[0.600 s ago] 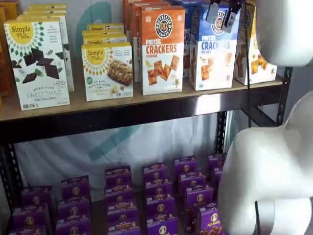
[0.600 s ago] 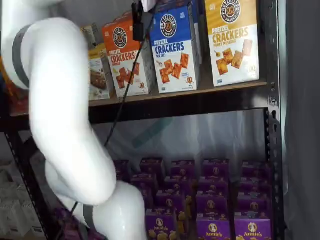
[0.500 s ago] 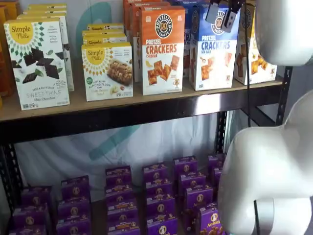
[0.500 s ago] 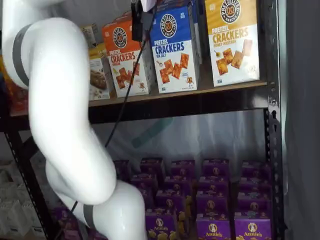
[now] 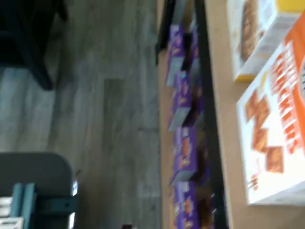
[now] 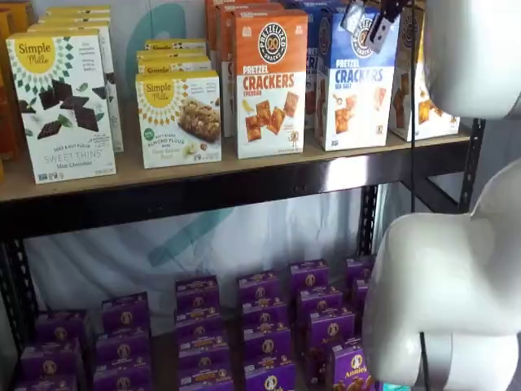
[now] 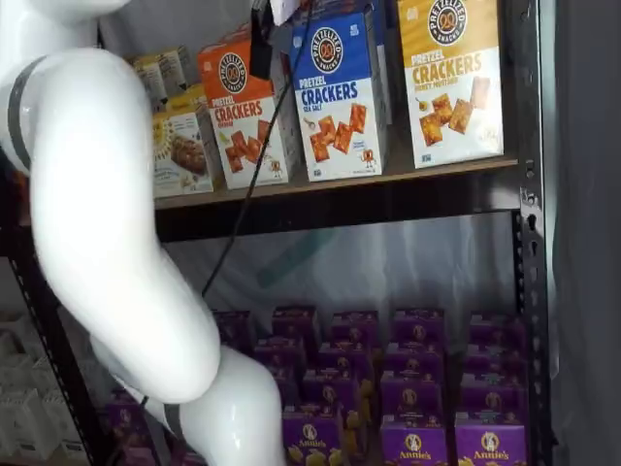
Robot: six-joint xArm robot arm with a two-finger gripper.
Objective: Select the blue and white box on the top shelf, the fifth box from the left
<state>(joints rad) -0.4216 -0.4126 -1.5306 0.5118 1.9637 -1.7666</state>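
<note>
Blue and white box (image 6: 355,80) is my target; it stands upright on the top shelf (image 6: 244,186), with my hand (image 6: 368,20) hanging in front of its upper face from the view's top edge. I see the two black fingers (image 6: 381,28) apart with a gap between them, so the hand is spread wide and has hold of nothing. In a shelf view the hand (image 7: 262,41) appears as a dark shape just beside the box's left edge, its cable (image 7: 247,189) trailing down past the shelf rim. Just left of the box stands the orange cheddar carton (image 6: 270,81); on its other side is the yellow and white carton (image 7: 450,78). Further left are the almond flour bar box (image 6: 180,118) and the Sweet Thins box (image 6: 63,104). Small purple boxes (image 6: 264,322) fill the lower level. The white arm (image 7: 107,233) crosses the foreground. The wrist view shows the orange carton's front and grey floor (image 5: 95,109).
</note>
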